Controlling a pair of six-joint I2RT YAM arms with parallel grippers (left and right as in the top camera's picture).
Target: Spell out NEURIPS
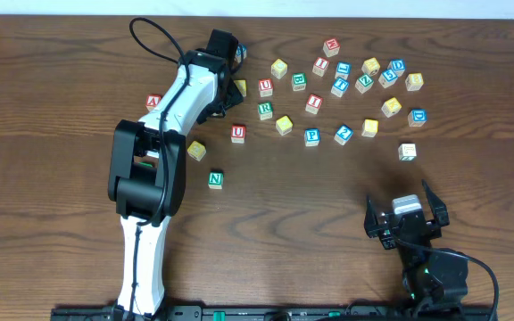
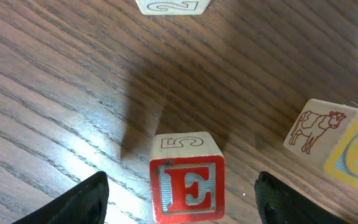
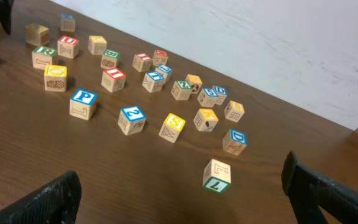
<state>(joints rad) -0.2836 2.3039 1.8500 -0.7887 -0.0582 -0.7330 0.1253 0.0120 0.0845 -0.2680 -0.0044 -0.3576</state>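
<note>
A red E cube (image 2: 187, 186) stands on the table between the fingers of my left gripper (image 2: 182, 184), which is open with a gap on each side. From overhead the arm hides this cube. A green N cube (image 1: 216, 179) lies alone to the right of the left arm. Behind it are a red U (image 1: 237, 133), a green R (image 1: 265, 110), a red I (image 1: 314, 102), a blue P (image 1: 311, 136) and a yellow-faced S (image 3: 173, 124). My right gripper (image 1: 398, 193) is open and empty near the front right.
Several more letter cubes are scattered across the back right of the table. A second red U (image 1: 265, 86), a red A (image 1: 153, 102) and a yellow cube (image 1: 196, 150) lie around the left arm. A green-faced cube (image 3: 217, 177) sits just ahead of the right gripper.
</note>
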